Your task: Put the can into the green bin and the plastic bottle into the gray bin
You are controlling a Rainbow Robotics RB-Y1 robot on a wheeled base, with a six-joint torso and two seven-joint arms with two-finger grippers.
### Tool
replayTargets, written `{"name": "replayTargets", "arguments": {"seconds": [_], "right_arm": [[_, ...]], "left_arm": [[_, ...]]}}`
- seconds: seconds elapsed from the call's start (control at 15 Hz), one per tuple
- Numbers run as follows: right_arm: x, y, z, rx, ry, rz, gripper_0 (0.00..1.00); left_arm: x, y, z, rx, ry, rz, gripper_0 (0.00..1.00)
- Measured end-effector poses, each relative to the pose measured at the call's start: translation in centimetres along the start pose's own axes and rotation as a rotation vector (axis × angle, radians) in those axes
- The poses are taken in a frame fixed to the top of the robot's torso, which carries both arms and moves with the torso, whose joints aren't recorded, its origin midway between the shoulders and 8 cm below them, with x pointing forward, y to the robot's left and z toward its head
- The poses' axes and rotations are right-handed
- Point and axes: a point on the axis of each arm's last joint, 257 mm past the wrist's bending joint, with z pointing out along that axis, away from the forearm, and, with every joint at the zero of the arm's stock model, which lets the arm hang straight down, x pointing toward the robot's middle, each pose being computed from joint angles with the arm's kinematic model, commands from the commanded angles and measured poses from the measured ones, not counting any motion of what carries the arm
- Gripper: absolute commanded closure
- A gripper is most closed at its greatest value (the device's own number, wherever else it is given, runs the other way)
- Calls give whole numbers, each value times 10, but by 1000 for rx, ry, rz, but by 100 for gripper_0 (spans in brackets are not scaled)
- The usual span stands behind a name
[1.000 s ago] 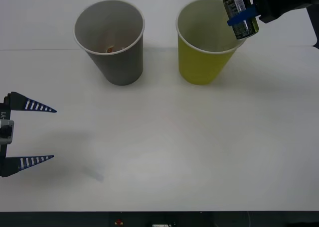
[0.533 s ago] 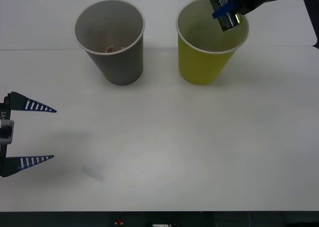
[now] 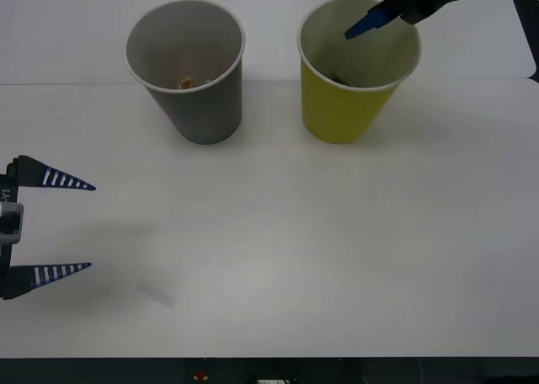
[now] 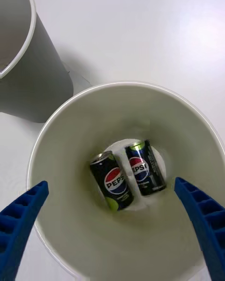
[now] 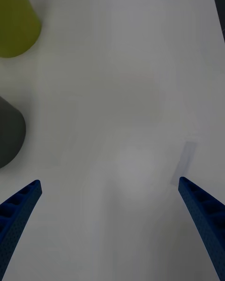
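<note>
Right claw: the right claw (image 3: 370, 18) hangs just above the mouth of the green bin (image 3: 337, 119), its blue fingers (image 4: 21, 218) spread wide and holding nothing.
What has changed: a second ago this claw gripped the can at the bin's far rim; half a second ago it carried it over the opening; now the grip is undone and the can is out of it.
Can: the can (image 4: 112, 180) lies on its side on the bin's pale floor, just beside a second can (image 4: 145, 167) of the same dark label; I cannot tell which of the two is the one just dropped.
Green bin: it stands upright on the white surface (image 3: 278, 232), to the right of the gray bin (image 3: 198, 106) and apart from it.
Gray bin: upright, with something small and orange (image 3: 185, 83) low inside; too little of it shows to name it.
Left claw: the left claw (image 3: 50, 226) waits wide and empty high over the surface at the near left, well apart from both bins.
Meaning for the task: the can half looks finished. No plastic bottle lies on the surface, so whether the bottle half is settled cannot be judged from here.
Next, as a judgement: the right claw likely needs to lift clear of the rim without tipping the bin.
</note>
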Motion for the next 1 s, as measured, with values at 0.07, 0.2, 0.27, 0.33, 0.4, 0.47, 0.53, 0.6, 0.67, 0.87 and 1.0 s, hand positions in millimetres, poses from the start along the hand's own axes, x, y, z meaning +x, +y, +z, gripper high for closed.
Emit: {"name": "replayTargets", "arguments": {"seconds": [0.07,0.2,0.27,0.33,0.4,0.47,0.53,0.6,0.67,0.87,1.0], "right_arm": [[1,1,-4,-16,-6,-3,0],[8,2,-13,-58,-21,-20,0],[14,3,-19,-75,-24,-37,0],[21,5,-27,-88,-23,-56,0],[26,7,-35,-98,-26,-69,0],[32,9,-43,-106,-31,-81,0],[39,12,-50,-111,-39,-95,0],[47,15,-57,-118,-52,-114,0],[54,18,-63,-126,-66,-145,0],[81,25,-76,-157,-117,-274,0],[100,29,-83,-165,-143,-339,0]], "left_arm": [[0,0,0,0,0,0,0],[0,0,0,0,0,0,0],[0,0,0,0,0,0,0],[0,0,0,0,0,0,0],[0,0,0,0,0,0,0],[0,0,0,0,0,0,0],[0,0,0,0,0,0,0],[0,0,0,0,0,0,0],[0,0,0,0,0,0,0],[0,0,0,0,0,0,0],[0,0,0,0,0,0,0]]}}
